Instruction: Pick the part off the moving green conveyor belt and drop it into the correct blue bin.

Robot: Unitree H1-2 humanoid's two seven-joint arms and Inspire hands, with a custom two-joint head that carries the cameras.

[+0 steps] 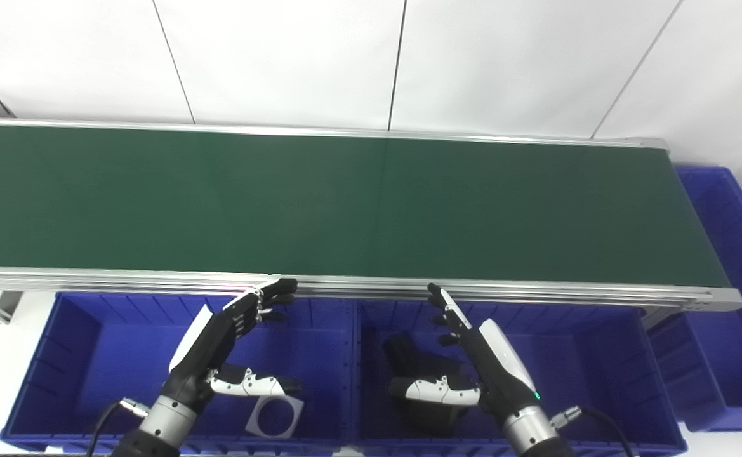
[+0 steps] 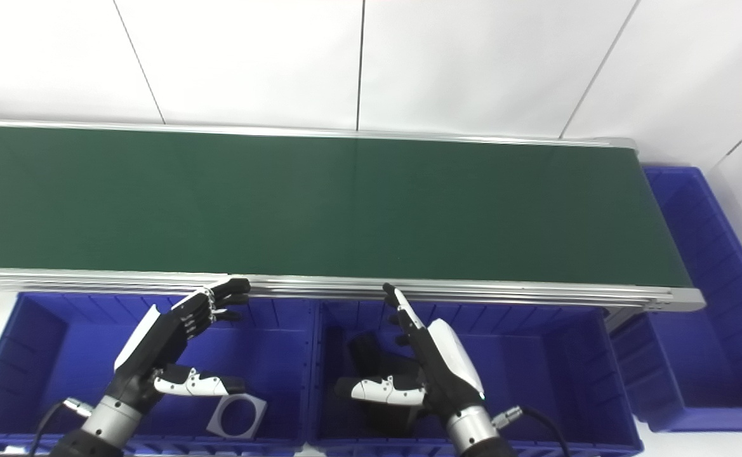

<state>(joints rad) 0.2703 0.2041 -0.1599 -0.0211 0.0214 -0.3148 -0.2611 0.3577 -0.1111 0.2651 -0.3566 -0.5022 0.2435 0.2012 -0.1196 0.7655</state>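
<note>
Here, in the left eye view, the green belt runs bare from the left edge to its end at the right, its near rail just above two blue bins. The left hand hovers over the left bin, fingers spread and curled, tips at the rail, holding nothing. A square grey part with a round hole lies on that bin's floor, just below the thumb. The right hand hangs over the middle bin, index finger straight and the others curled, empty; dark parts lie beneath it. A third bin wraps the belt's right end.

In the right eye view, white wall panels rise behind the belt. Both hands stay clear of the bin walls.
</note>
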